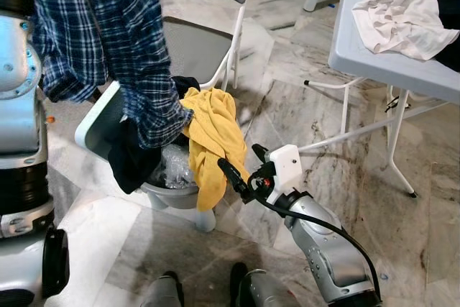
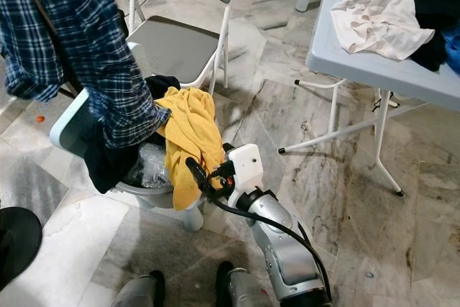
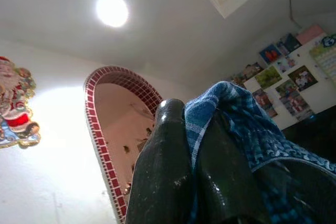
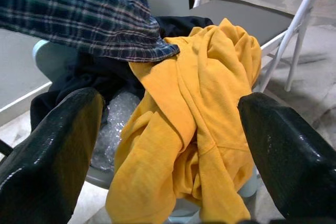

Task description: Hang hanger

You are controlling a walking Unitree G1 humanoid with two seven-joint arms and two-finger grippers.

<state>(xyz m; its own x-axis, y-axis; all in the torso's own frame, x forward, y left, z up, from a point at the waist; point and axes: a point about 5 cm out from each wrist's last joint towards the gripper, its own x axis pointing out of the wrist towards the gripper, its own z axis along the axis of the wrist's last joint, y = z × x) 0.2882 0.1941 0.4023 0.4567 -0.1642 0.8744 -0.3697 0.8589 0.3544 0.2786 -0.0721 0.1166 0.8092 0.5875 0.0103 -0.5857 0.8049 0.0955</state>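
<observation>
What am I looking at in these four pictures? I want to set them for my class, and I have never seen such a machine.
This is a walking humanoid robot with two silver arms, each ending in two long black fingers. The two wide pictures come from cameras in its head, looking down. The other two come from cameras on its wrists, looking along the fingers.

The left gripper, raised high, is shut on a blue plaid shirt that hangs down. The right gripper is open, reaching toward a yellow garment draped over a grey laundry basket on the marble floor. Behind stands a folding chair. To the right, a white cloth lies on a folding table.
</observation>
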